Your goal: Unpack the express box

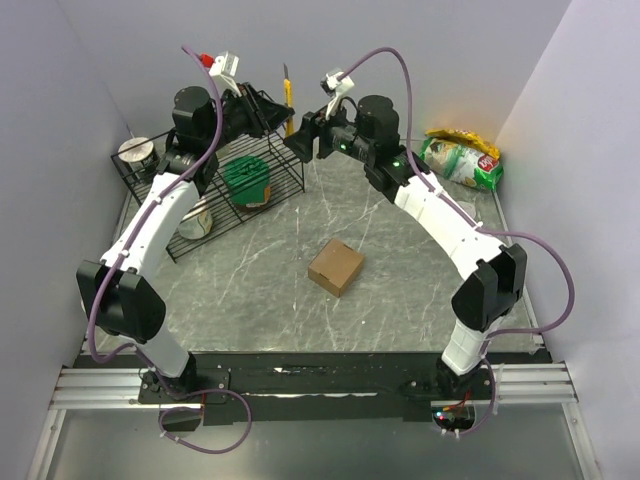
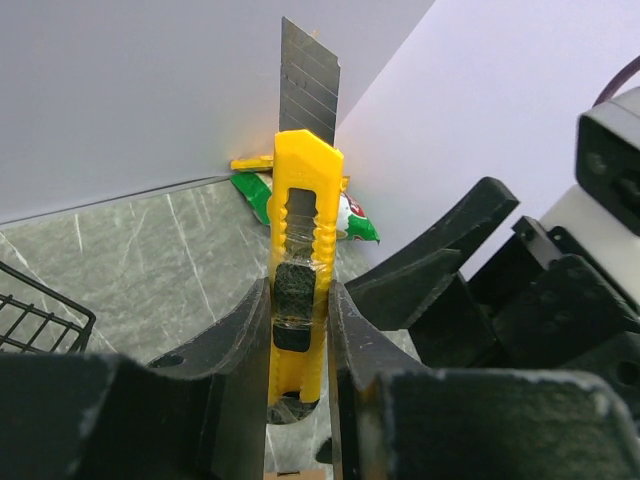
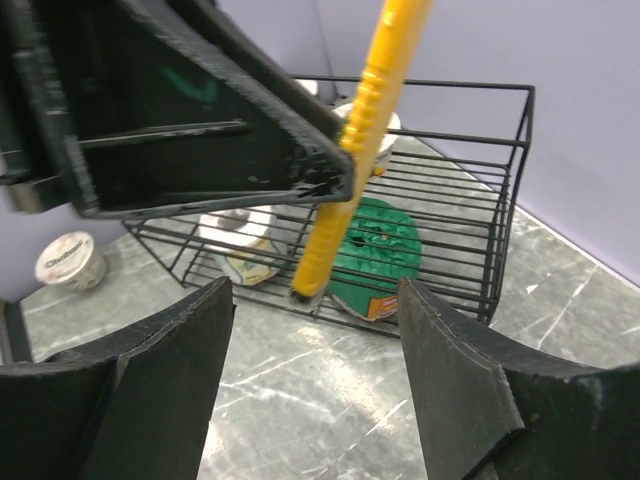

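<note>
The express box (image 1: 336, 266) is a small closed brown carton on the marble table, between the two arms and apart from both grippers. My left gripper (image 1: 278, 112) is raised at the back and shut on a yellow utility knife (image 2: 300, 270) with its blade extended upward; the knife also shows in the top view (image 1: 289, 100) and the right wrist view (image 3: 362, 130). My right gripper (image 1: 298, 142) is open and empty, close to the knife, facing the left gripper. In the right wrist view its fingers (image 3: 455, 380) stand wide apart below the knife.
A black wire rack (image 1: 215, 185) at back left holds a green-lidded cup (image 1: 245, 178) and other cups. A small tub (image 1: 135, 152) sits beside it. A green snack bag (image 1: 462, 160) lies at back right. Purple walls close in on three sides.
</note>
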`<control>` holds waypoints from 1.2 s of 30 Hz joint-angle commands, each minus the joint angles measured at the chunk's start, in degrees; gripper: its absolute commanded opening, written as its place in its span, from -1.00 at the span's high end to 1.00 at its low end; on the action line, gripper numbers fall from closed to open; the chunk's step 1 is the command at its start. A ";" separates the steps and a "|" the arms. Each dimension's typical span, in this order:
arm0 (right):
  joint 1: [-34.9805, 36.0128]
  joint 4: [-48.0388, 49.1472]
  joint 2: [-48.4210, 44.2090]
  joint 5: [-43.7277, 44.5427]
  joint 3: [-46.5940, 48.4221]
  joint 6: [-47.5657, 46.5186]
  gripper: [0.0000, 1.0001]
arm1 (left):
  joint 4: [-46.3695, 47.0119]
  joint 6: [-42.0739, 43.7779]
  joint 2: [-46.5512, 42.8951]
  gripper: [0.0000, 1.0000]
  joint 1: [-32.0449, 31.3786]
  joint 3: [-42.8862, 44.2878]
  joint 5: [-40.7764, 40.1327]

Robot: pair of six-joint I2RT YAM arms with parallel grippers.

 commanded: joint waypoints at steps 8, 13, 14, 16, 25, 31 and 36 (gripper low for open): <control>1.69 3.70 3.79 6.90 6.22 -0.77 -0.17 | 2.29 -0.75 -2.68 0.98 -0.10 -1.05 0.32; 2.49 2.91 4.85 7.78 7.45 -3.06 0.44 | 2.03 -0.48 -2.94 0.98 -0.10 -1.13 -0.12; 2.49 2.65 4.85 7.95 7.45 -3.50 0.86 | 1.94 -0.40 -2.94 0.98 -0.10 -1.05 -0.21; 2.49 1.77 4.50 8.22 7.10 -4.64 1.00 | 1.42 0.13 -2.94 0.78 -0.10 -1.13 -0.47; -10.05 -13.85 -2.09 -10.83 2.70 -20.53 1.00 | -13.77 20.75 -9.79 -0.99 6.84 -5.08 10.85; -12.98 -39.25 -6.05 -18.58 3.41 -48.03 1.00 | -29.87 64.83 -19.10 -0.93 4.65 -10.70 9.12; -12.19 -53.92 -5.53 -19.73 6.22 -55.79 1.00 | -32.67 76.50 -19.75 -0.94 -0.53 -9.41 7.01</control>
